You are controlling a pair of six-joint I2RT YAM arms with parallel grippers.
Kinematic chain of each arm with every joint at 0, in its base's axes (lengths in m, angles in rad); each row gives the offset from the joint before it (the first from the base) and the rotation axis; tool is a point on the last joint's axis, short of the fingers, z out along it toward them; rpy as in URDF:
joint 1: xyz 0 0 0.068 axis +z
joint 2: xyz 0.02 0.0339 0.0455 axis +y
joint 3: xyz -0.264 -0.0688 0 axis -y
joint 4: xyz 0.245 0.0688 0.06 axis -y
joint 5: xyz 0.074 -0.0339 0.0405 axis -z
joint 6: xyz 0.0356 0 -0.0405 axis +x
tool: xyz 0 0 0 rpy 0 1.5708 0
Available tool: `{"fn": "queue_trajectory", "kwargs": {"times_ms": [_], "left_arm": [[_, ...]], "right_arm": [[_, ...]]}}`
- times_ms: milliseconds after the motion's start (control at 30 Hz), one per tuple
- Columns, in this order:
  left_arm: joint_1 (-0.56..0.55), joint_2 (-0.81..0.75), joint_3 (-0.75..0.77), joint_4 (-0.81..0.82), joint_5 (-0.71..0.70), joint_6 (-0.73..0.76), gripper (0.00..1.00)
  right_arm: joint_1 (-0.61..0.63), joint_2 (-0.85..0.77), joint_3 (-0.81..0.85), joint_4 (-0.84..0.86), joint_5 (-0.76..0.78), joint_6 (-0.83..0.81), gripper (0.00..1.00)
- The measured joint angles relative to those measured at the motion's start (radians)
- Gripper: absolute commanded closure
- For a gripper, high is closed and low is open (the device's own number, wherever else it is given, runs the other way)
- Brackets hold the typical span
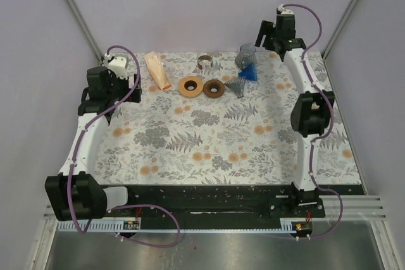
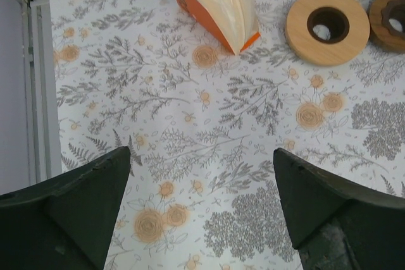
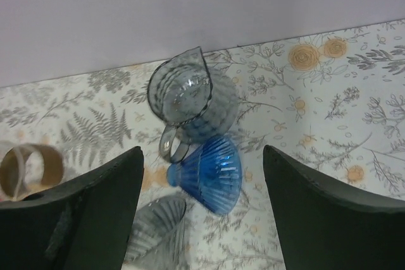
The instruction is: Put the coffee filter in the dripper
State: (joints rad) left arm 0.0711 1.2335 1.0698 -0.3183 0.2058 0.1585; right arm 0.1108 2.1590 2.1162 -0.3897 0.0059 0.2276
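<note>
The coffee filters are a cream stack in an orange sleeve (image 1: 158, 71), lying at the back left of the table; the stack also shows in the left wrist view (image 2: 218, 1). A blue ribbed cone dripper (image 3: 209, 172) lies on its side at the back right (image 1: 249, 72). A smoky grey cone dripper (image 3: 158, 232) lies beside it (image 1: 236, 86). My left gripper (image 2: 201, 156) is open and empty, above the cloth just short of the filters. My right gripper (image 3: 202, 153) is open and empty, hovering above the blue dripper.
A grey glass pitcher (image 3: 183, 93) stands right behind the blue dripper, near the back wall. A light wooden ring (image 1: 190, 86) and a dark wooden ring (image 1: 213, 88) lie between filters and drippers. A small brown ring (image 1: 205, 61) stands behind them. The floral cloth (image 1: 209, 143) covers the table.
</note>
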Motion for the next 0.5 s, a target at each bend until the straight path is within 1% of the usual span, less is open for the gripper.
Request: {"fn": "queue_trajectory", "kwargs": {"times_ms": [100,200,267,333,433,500], "left_arm": [[0.000,0.000,0.013,-0.053,-0.006,0.010,0.02],[0.000,0.005,0.025,-0.079,-0.009,0.012,0.02],[0.000,0.011,0.029,-0.085,-0.009,0.012,0.02],[0.000,0.017,0.029,-0.095,-0.009,0.012,0.02],[0.000,0.019,0.029,-0.108,-0.009,0.013,0.02],[0.000,0.021,0.029,-0.109,-0.009,0.012,0.02]], "right_arm": [[-0.002,0.238,0.300,-0.149,0.033,0.018,0.22],[-0.002,0.409,0.528,-0.230,0.050,0.041,0.25],[-0.002,0.454,0.566,-0.240,0.061,0.059,0.28],[-0.002,0.461,0.541,-0.219,0.066,0.081,0.33],[-0.001,0.461,0.498,-0.156,0.082,0.113,0.35],[0.000,0.478,0.502,-0.140,0.084,0.135,0.36]]}}
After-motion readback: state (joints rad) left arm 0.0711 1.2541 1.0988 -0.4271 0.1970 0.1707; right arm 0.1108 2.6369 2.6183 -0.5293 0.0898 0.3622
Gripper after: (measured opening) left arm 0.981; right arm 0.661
